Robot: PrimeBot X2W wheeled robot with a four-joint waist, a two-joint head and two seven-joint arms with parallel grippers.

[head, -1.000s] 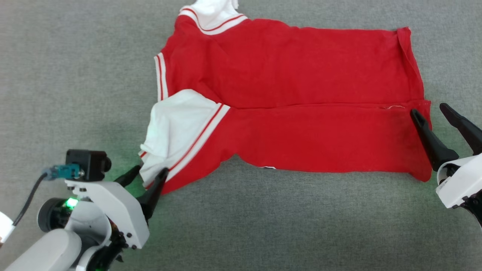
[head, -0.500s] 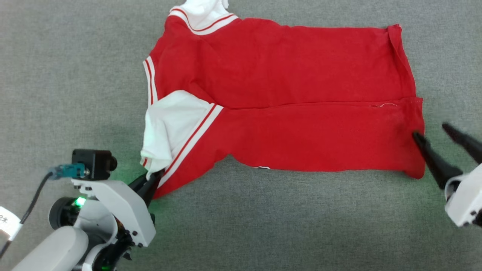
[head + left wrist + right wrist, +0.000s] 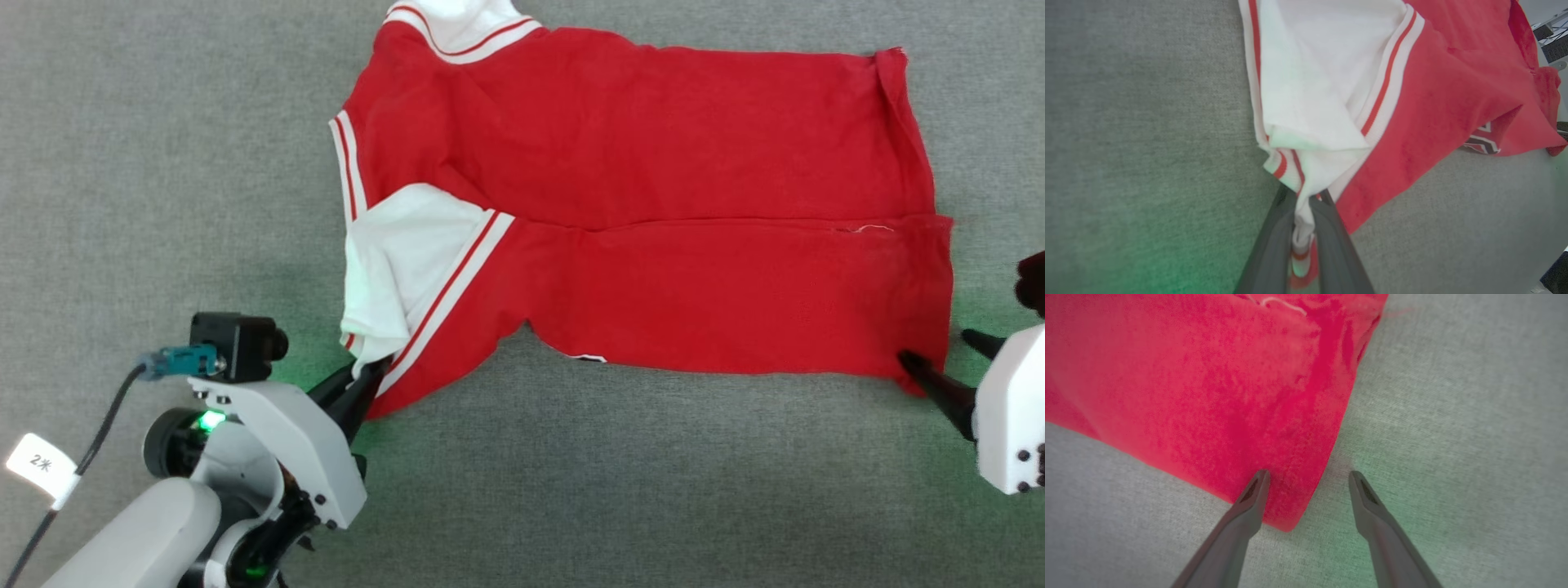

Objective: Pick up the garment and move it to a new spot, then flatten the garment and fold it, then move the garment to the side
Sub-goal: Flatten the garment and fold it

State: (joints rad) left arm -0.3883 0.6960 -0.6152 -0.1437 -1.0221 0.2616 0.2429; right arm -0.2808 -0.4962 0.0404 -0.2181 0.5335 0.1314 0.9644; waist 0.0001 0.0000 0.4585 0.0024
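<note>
**Left gripper clamped on the sleeve, right one open at the hem corner**

So the red jersey (image 3: 669,204) is lying on the grey fabric surface (image 3: 163,163). In the head view it's spread sideways, with the neck end to the robot's left and the bottom hem to the right. The near strip of red is folded over the body, and its edge runs along the middle. The near white sleeve (image 3: 400,261), with red-and-white trim, sits on top at the left end.

The left gripper (image 3: 369,376) is at the near left corner, pinched together on the striped cuff of that sleeve. The left wrist view makes it obvious: white cloth with red stripes is squeezed between the two dark fingers (image 3: 1269,253), and the fabric bunches toward them. Further along in that view, a bit of black-and-white print (image 3: 1480,143) peeks out from under the red fold.

The right gripper (image 3: 936,347) is at the near right hem corner (image 3: 1290,514), fingers well apart and holding nothing. One fingertip is over the red cloth and the other is over bare grey just past the hem edge, so the corner lies between them. Can't tell if that tip actually touches the cloth.

A small black camera (image 3: 237,347) rides on the left wrist, with a white paper tag (image 3: 37,465) on its cable.
</note>
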